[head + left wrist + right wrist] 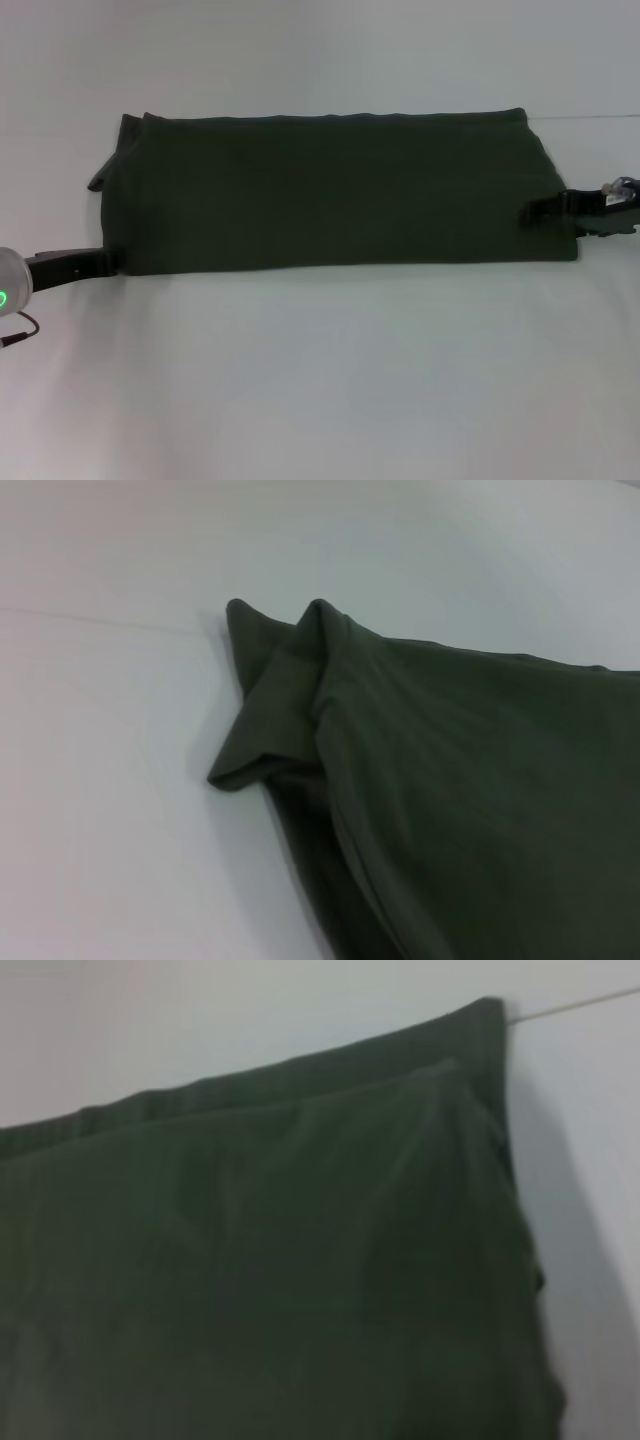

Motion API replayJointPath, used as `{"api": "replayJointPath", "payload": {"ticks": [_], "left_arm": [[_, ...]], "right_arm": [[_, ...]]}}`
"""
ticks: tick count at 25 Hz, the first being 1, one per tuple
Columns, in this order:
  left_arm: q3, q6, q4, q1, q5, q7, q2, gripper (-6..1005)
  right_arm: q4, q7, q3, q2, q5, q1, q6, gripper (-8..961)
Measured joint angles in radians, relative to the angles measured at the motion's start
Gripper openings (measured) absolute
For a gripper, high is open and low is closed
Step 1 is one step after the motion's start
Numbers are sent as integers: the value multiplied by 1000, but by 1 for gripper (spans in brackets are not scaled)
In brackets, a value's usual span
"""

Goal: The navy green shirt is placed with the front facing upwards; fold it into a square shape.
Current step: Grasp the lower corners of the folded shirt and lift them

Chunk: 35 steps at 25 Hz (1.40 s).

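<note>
Navy green shirt point(340, 190) lying flat on the white bench point(320, 380), already folded into a long horizontal band with plain green fabric up; no lettering visible. Near edge straight, far edge straight, both running across the bench. At the left end a sleeve flap point(262, 742) sticking out beyond the band's outline, doubled over on itself, seen clearly in the left wrist view. At the right end two stacked layers, upper one set slightly back from the lower, far corner point(488, 1008) crisp.

Left gripper point(100, 262) low at the band's near-left corner, touching the cloth. Right gripper point(560, 208) at the right end, about mid-height of the band, dark tip overlapping the fabric. Jaws of both: state not visible, cannot tell whether clamped on cloth or not.

Judged step: near corners about to be held by both grippers, to move the near edge. Roughly halfway through, by the look of it.

For a clean fold:
- Pinch all layers at each end together, not only the top one; otherwise layers likely to slide apart.
- Tuck or include the stray left sleeve flap, else it will poke out of the finished square.
- Lift only just clear of the bench, move the near edge evenly, keep near and far edges aligned.
- Lay down, then release.
</note>
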Motion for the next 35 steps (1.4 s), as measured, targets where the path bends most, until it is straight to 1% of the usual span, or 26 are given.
{"api": "replayJointPath", "payload": {"ticks": [18, 26, 32, 35], "left_arm": [[-6, 16, 2, 0, -1, 0, 0, 37], [-5, 19, 3, 0, -2, 0, 0, 37], [-5, 23, 5, 0, -4, -4, 0, 37], [-5, 27, 5, 0, -3, -9, 0, 37]], "right_arm": [[23, 0, -38, 8, -9, 7, 19, 866], [11, 0, -64, 9, -9, 3, 13, 743], [10, 0, -75, 8, -9, 4, 12, 505], [10, 0, -77, 5, -9, 2, 12, 357]]}}
